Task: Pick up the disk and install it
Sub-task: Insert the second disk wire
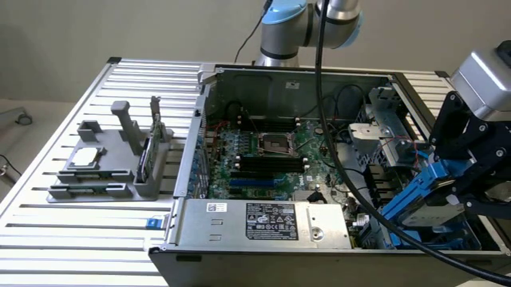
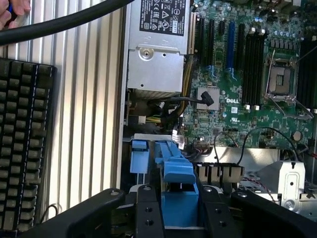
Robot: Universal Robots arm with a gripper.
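The disk [image 1: 423, 200], silver-grey in a bright blue carrier, hangs tilted over the front right corner of the open computer case [image 1: 279, 75] in the exterior view. My gripper [image 1: 456, 192] is shut on it from the exterior view's right. In the wrist view the two black fingers [image 2: 148, 213] stand on either side of the blue carrier [image 2: 176, 173], and my gripper [image 2: 179, 201] clamps it above a bay with another blue rail [image 2: 138, 156]. The disk's label is hidden.
A silver power supply [image 1: 264, 221] fills the case's front, with the green motherboard [image 1: 271, 155] behind it. A grey fixture [image 1: 104, 170] with parts stands at the exterior view's left. A thick black cable [image 1: 343, 167] crosses the case. A keyboard [image 2: 20, 144] and a hand [image 2: 10, 12] lie beside the case.
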